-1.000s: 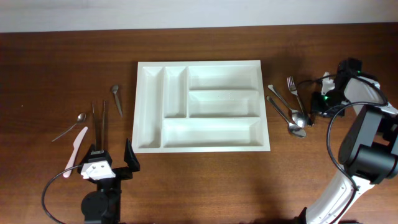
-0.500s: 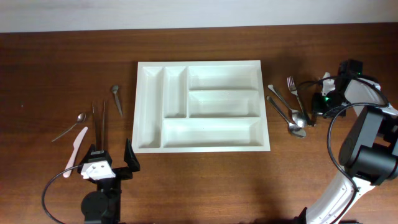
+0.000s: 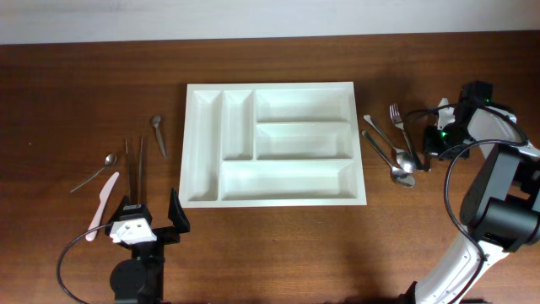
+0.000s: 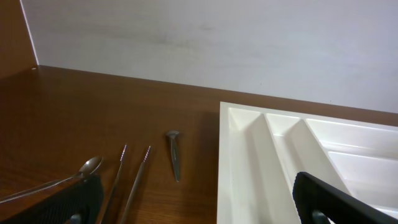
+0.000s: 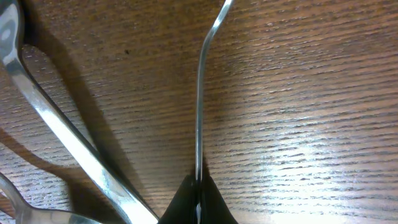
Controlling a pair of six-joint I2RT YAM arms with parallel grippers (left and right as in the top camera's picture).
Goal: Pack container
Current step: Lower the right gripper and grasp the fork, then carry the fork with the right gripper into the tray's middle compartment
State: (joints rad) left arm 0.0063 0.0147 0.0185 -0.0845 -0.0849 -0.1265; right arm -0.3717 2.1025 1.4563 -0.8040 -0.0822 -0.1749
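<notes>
pinching only the very end of a thin metal handle, my right gripper is fully closed on a utensil to the right of the fork, low over the table on my right. the hold is narrow and sits on the handle's edge, so the far end could sag or swivel between my fingers as i lift, or the utensil could slide out altogether. the spoons lie just beside it, one bowl close to my fingertips, and a careless rise could nudge or drag them. if the utensil turns in my grip, it may land across a divider instead of inside a slot.

the container lies flat and open side up in the middle of the table, well apart from my right gripper, all five compartments bare. its long axis runs from my left to my right, the two narrow upright slots at its left end and the three long slots lying along that axis.

my left gripper is spread wide and holds nothing.
</notes>
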